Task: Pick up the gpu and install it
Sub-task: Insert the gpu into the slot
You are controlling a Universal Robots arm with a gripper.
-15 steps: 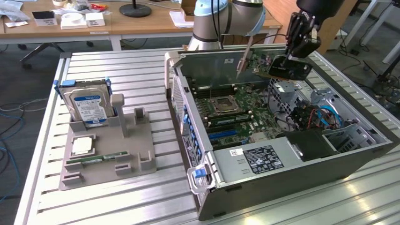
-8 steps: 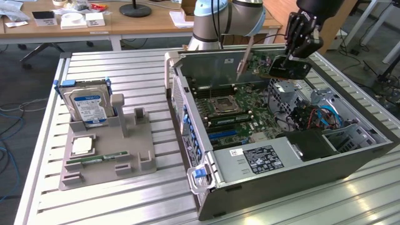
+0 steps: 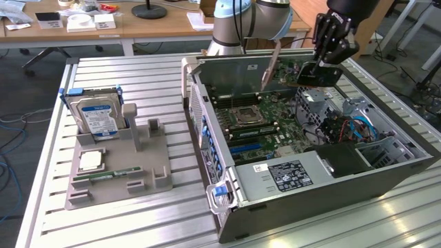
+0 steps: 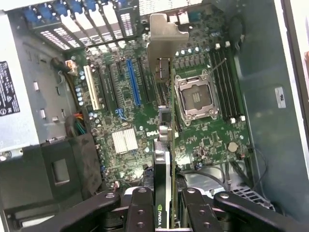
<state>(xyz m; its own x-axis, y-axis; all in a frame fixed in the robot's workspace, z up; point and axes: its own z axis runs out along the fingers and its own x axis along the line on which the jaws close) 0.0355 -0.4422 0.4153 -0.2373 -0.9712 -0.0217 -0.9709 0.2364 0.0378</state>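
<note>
My gripper [image 3: 321, 63] is shut on the gpu [image 3: 306, 74], a green card with a black cooler and a silver end bracket [image 3: 270, 64]. It hangs tilted above the far end of the open computer case [image 3: 310, 191]. In the wrist view the gpu [image 4: 165, 159] is seen edge-on between my gripper [image 4: 166, 215] fingers. Its bracket [image 4: 164, 36] points toward the case's rear slot covers. The card hovers over the motherboard between the blue expansion slot [image 4: 133, 82] and the processor socket [image 4: 195, 96], not seated in any slot.
A grey fixture [image 3: 148, 165] on the slatted table at the exterior view's left holds a hard drive [image 3: 96, 111], a processor chip [image 3: 91, 161] and a memory stick [image 3: 107, 177]. Inside the case lie a power supply [image 3: 289, 173], drive cages and cables [image 3: 351, 129].
</note>
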